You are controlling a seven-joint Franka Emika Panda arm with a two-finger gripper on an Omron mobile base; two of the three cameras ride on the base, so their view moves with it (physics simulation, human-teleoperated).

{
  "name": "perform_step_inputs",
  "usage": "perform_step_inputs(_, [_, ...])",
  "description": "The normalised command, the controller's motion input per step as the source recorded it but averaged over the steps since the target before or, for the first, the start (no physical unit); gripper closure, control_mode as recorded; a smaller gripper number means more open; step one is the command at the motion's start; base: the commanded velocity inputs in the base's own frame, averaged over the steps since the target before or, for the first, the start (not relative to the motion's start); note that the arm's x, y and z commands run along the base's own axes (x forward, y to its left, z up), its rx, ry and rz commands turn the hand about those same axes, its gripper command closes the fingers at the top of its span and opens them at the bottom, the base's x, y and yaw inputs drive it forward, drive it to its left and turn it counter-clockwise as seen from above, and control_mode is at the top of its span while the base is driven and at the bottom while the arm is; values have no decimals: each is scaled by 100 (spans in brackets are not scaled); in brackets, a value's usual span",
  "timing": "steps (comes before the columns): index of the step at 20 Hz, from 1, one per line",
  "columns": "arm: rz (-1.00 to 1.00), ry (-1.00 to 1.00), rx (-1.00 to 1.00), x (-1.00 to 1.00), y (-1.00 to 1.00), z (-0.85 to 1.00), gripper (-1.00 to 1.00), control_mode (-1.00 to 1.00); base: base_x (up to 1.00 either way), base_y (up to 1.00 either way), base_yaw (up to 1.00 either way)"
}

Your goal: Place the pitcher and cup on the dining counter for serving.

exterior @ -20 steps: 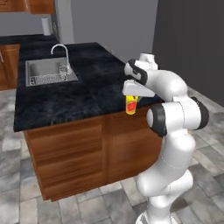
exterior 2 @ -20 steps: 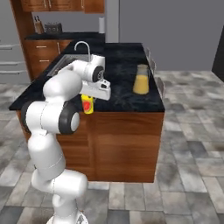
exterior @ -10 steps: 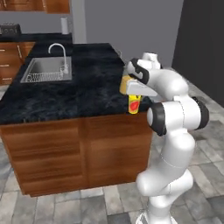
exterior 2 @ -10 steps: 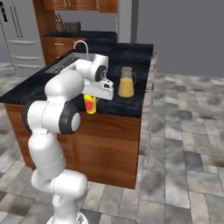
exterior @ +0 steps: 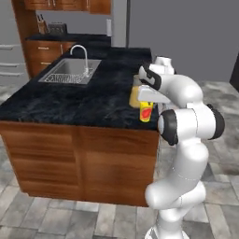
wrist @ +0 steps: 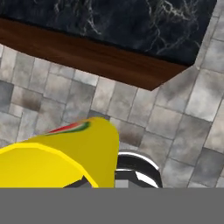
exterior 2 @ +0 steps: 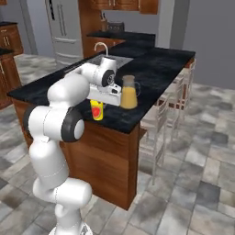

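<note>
My gripper [exterior: 146, 103] is shut on the small yellow cup [exterior: 145, 111], which has a red-orange mark on its side. It holds the cup upright by its top at the near edge of the dining counter [exterior: 65, 103], close to the corner. In the hand view the cup [wrist: 57, 159] hangs over grey floor tiles, with the counter's black top [wrist: 131, 19] just beyond. The pitcher [exterior 2: 129, 93], clear with orange liquid and a lid, stands on the counter [exterior 2: 156, 69] right behind the hand. In the left base view the pitcher [exterior: 135, 96] is partly hidden by the hand.
A steel sink [exterior: 70, 72] with a faucet [exterior: 85, 57] is set into the counter's far left. Stools [exterior 2: 160, 120] stand along the counter's right side. A fridge [exterior 2: 64, 27] and wooden cabinets [exterior: 51, 49] line the back wall.
The whole picture has shifted in both base views, so the base has driven around the counter. The cup stays in the shut gripper, and the pitcher now stands close behind the hand.
</note>
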Motion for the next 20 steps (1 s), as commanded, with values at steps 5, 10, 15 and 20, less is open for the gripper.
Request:
perform_step_inputs(5, [0,0,0,0,0,0,100,100,42,-97,54])
perform_step_inputs(10, [0,0,0,0,0,0,100,100,38,-96,55])
perform_step_inputs(15, [0,0,0,0,0,0,100,100,20,-100,55])
perform_step_inputs(20, [0,0,0,0,0,0,100,100,1,-100,54])
